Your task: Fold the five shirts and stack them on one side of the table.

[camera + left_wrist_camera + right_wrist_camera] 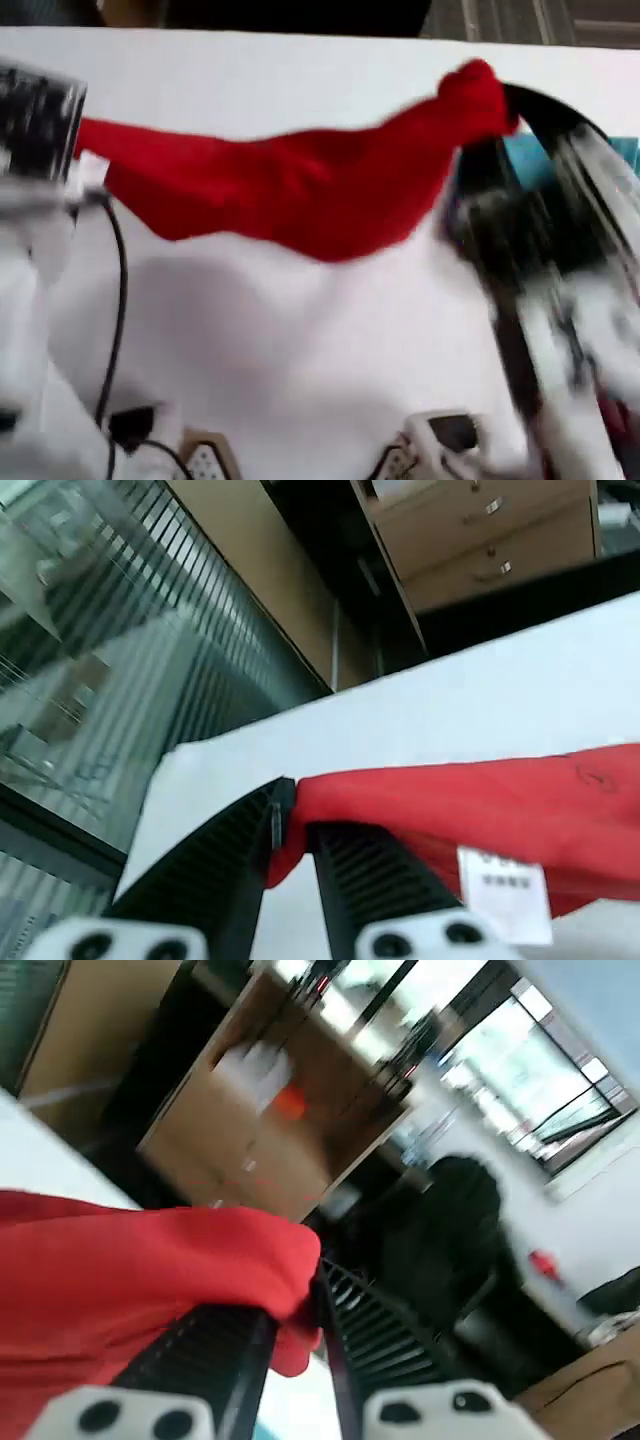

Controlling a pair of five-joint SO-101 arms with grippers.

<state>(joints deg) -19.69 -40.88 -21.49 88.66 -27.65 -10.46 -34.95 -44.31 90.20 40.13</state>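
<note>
High view, blurred at both arms: left claw [295,815] and right claw [300,1310] each clamp an end of the stretched red shirt [300,190].

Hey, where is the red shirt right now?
In the high view, the red shirt hangs across the far half of the white table, stretched between the left gripper and the right gripper, each shut on one end.
</note>
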